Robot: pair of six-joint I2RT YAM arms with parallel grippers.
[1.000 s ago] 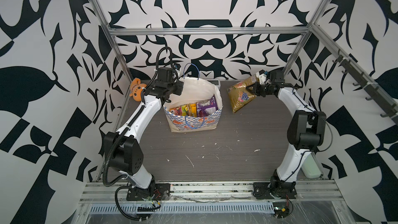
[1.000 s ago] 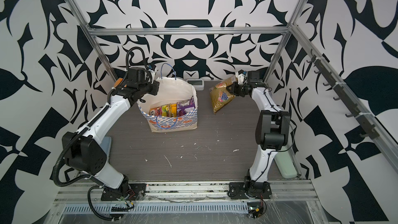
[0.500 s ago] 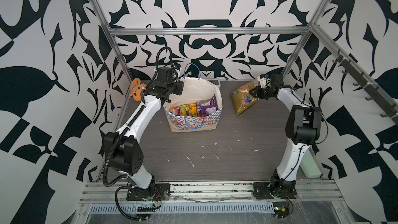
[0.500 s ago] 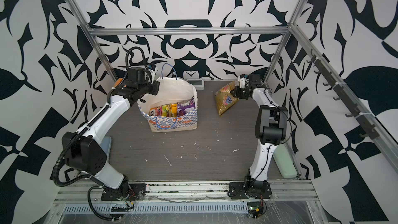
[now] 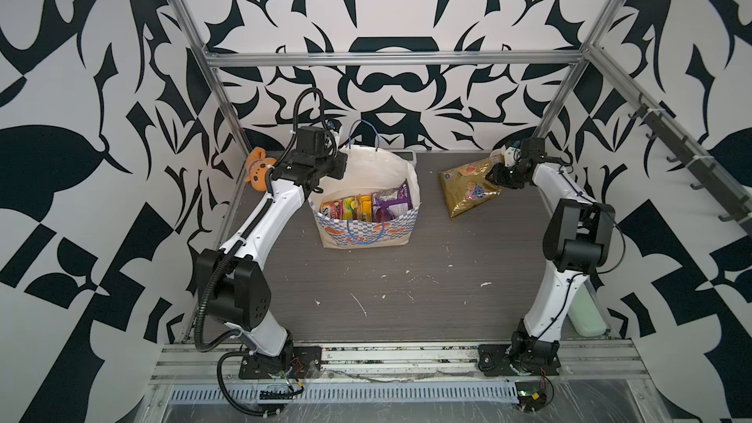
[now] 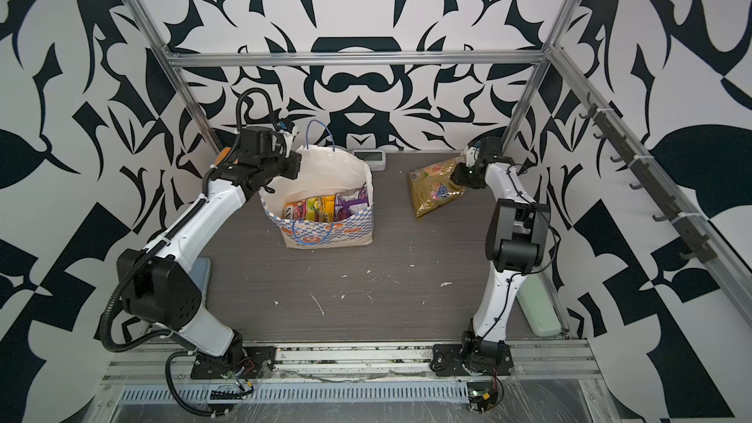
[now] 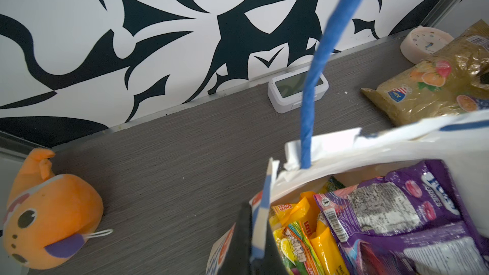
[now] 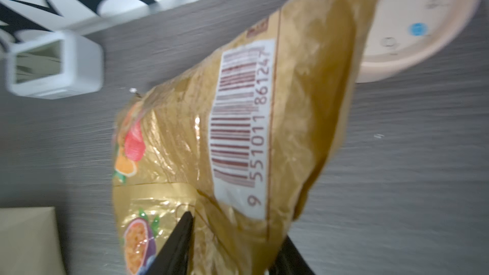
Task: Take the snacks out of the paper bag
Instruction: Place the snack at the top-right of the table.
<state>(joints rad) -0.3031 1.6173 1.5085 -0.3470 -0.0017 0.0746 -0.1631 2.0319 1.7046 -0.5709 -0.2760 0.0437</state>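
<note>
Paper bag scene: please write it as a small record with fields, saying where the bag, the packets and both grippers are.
paper bag: upright on the table, top open
left gripper: shut on the bag's rim
in bag: purple packet, orange-yellow packet, others
out of bag: gold packet, on the table, apart from the bag
right gripper: open, one jaw on each side of the gold packet's end
others: orange plush toy, white display box, round cream clock

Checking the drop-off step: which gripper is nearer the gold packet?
Right. The right gripper straddles one end of the gold packet, jaws apart; the left gripper is well away, pinching the rim of the paper bag.
</note>
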